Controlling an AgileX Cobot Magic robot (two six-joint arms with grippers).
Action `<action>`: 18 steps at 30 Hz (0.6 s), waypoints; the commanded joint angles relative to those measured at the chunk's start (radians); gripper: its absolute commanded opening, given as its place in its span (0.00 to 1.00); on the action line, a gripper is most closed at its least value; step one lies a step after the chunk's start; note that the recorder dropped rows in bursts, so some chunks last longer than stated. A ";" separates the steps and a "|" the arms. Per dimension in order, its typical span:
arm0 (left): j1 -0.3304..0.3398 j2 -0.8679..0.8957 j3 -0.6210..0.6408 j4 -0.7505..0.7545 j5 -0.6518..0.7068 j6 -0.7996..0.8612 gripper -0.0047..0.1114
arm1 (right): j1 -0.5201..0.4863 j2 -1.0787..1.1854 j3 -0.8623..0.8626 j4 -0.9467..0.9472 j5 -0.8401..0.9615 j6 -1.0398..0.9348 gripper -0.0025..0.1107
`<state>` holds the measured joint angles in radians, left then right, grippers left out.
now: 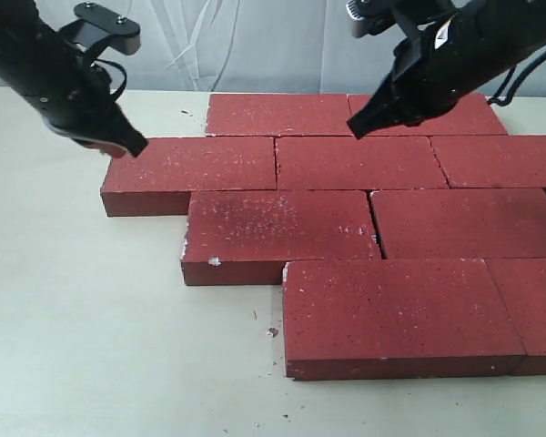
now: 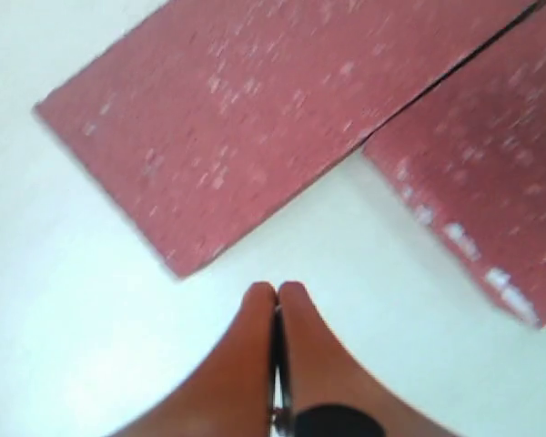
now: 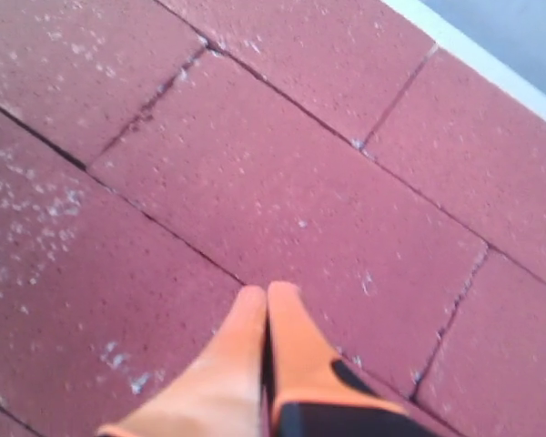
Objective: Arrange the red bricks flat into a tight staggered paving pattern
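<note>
Left claw (image 1: 127,144), pinched closed and empty, is hovering just off the end of the leftmost brick (image 1: 193,165), whose long axis is running left to right along the worktop (image 1: 91,319). Right claw (image 1: 357,127), likewise closed and empty, is hanging over the red bricks (image 1: 359,162) lying flat in staggered rows.

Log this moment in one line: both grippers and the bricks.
red bricks: flat, staggered rows | left gripper: shut, empty, over table beside them | right gripper: shut, empty, above them
</note>
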<state>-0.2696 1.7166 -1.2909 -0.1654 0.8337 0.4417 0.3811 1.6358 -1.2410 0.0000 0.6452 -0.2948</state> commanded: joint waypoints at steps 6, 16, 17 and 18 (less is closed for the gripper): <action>-0.001 -0.099 0.018 0.370 0.152 -0.286 0.04 | -0.204 -0.069 -0.021 -0.042 0.209 0.073 0.01; -0.001 -0.266 0.137 0.360 -0.087 -0.286 0.04 | -0.350 -0.269 0.112 -0.044 0.069 0.117 0.01; -0.001 -0.287 0.153 0.355 -0.117 -0.286 0.04 | -0.357 -0.302 0.135 -0.047 0.046 0.117 0.01; -0.001 -0.303 0.168 0.348 -0.138 -0.286 0.04 | -0.360 -0.325 0.149 -0.049 0.028 0.117 0.01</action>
<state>-0.2696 1.4698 -1.1628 0.1889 0.7775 0.1654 0.0397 1.3768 -1.1327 -0.0394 0.7386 -0.1865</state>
